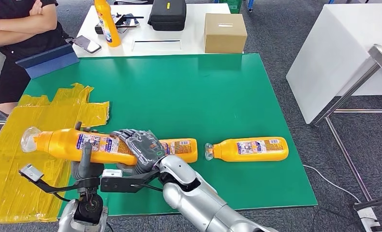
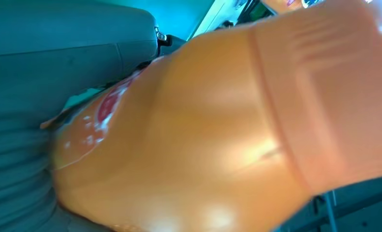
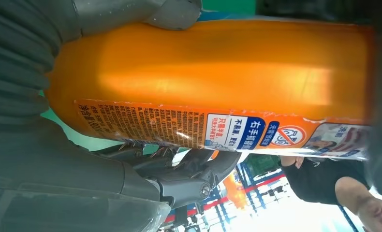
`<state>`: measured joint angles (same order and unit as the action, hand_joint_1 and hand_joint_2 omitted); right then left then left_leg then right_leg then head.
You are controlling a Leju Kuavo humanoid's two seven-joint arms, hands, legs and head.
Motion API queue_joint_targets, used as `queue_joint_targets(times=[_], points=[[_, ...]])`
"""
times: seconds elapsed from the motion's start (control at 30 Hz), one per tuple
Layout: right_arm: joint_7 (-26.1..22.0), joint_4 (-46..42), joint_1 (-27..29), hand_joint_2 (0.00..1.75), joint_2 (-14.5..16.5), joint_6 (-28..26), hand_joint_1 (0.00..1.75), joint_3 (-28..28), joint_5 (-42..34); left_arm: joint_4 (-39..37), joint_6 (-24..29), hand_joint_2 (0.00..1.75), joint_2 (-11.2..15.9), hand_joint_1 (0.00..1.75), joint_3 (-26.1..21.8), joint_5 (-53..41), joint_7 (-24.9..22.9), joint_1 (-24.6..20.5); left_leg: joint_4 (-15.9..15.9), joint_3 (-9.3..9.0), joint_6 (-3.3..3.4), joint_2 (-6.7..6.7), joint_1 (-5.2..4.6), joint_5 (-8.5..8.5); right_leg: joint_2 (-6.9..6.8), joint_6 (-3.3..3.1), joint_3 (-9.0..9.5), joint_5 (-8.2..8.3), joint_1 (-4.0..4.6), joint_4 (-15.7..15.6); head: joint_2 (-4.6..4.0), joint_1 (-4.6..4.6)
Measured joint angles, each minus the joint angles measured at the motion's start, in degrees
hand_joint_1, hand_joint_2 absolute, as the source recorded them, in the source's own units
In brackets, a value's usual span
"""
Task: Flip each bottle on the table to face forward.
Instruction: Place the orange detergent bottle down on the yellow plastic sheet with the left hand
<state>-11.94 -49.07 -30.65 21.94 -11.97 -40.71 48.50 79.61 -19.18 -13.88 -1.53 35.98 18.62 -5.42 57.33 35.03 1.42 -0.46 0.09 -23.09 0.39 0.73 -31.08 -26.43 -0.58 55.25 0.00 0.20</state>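
orange bottle (image 1: pixel 82 144) lying sideways, lifted near left over green mat (image 1: pixel 189 92), right hand (image 1: pixel 139 149) fingers wrapped over its base end, left hand (image 1: pixel 85 162) gripping its middle from below, second bottle (image 1: pixel 249 149) flat on mat at right

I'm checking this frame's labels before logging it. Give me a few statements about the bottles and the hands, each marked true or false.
1. Both hands grip the same orange bottle. True: the left hand and the right hand are both on it.
2. The held bottle's clear cap points toward the robot's right. False: the cap points toward its left, over the yellow sheet.
3. A second orange bottle lies on the green mat, apart from both hands. True.
4. The bottle on the white table is lying down. False: that upright bottle stands on its base.
5. The cardboard box sits on the green mat. False: it is on the white table.
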Motion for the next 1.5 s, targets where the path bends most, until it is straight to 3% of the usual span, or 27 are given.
queue_joint_targets(times=[0.07,0.13,0.2,0.77,1.0,1.2,1.5], points=[[-0.2,0.2,0.1,1.75,0.0,0.0,0.72,0.0,0.0,0.3,-0.1,1.75,-0.1,1.75,-0.4,0.0,0.0,0.1,0.0,0.00,0.00,0.00,0.00,0.00,0.00,0.00,0.00,0.00,0.00,0.0,0.00,0.01],[-0.4,0.4,0.3,0.87,0.0,0.0,0.00,0.0,0.1,0.8,-0.3,1.75,-0.2,1.75,-0.8,0.0,0.0,0.3,0.0,0.00,0.00,-0.01,0.01,0.00,0.00,0.00,0.00,0.00,0.00,0.0,0.00,0.01],[-0.9,0.7,0.8,0.00,-0.1,0.2,0.00,0.1,0.4,1.5,-0.6,1.75,-0.3,1.75,-1.3,0.0,0.0,0.3,0.0,0.01,0.00,-0.01,0.01,0.00,0.00,0.00,0.01,0.00,0.00,0.0,0.00,0.01],[-2.2,1.5,1.9,0.00,-0.4,1.7,0.00,0.1,-0.1,3.2,-1.0,1.75,-0.3,1.75,-3.7,0.1,0.2,0.7,0.0,0.01,-0.01,0.00,0.01,0.01,0.01,-0.01,0.00,0.00,0.00,0.0,0.00,-0.01],[-1.7,-0.4,2.8,0.00,-1.6,-0.8,0.00,0.1,0.7,3.3,-1.0,1.75,-0.3,1.75,-4.1,0.3,0.5,0.7,0.0,0.01,-0.01,-0.01,0.01,0.01,0.00,-0.01,0.00,0.01,0.00,0.0,0.00,0.00],[2.3,-16.0,6.5,0.00,-6.0,-1.2,0.00,2.4,4.8,4.1,-1.7,1.75,-0.3,1.75,-5.3,0.6,0.7,0.9,0.0,0.02,-0.01,-0.03,0.00,0.00,0.00,-0.01,0.00,0.01,0.00,0.0,0.00,0.01],[4.0,-41.1,12.4,0.00,-10.2,-1.5,0.00,11.6,9.2,5.1,-2.0,1.75,-0.7,1.75,-7.7,-2.6,0.5,1.1,0.0,0.02,0.00,-0.06,-0.01,0.00,-0.02,-0.01,0.00,0.01,-0.01,0.0,0.00,0.01]])
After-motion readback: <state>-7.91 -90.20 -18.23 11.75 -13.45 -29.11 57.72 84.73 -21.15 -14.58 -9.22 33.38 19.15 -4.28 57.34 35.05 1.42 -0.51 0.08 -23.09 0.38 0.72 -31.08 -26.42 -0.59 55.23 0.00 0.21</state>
